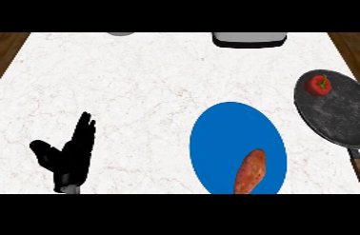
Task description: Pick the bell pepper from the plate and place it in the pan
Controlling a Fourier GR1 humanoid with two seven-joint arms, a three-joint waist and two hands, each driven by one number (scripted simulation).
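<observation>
A blue plate (228, 134) lies on the white marbled counter (141, 77), reaching down to the view's lower edge. On the plate's near right part lies a brownish-orange sweet potato (250, 172), long and slightly tilted, its upper end leaning to the right.

The bell pepper (320, 85) is not on the plate. It sits to the plate's upper right, inside the dark, speckled pan (330, 115), close to the pan's far left rim (it is red, with a small green stem on top). The pan stands just right of the plate, apart from it, and is partly cut off by the view's right side. Its handle (354, 155) runs down along that side, level with the plate's middle.

Well to the left of the plate, at about the height of its lower half, the left hand (70, 153) rests over the counter. Its fingers are straight and point up and away, its thumb is spread out to the left, and it holds nothing.

Far beyond the plate, at the counter's back edge, stands a white and black box (249, 39), only partly visible. Further left along that edge a small grey object (121, 34) shows, too little of it to tell what it is.
</observation>
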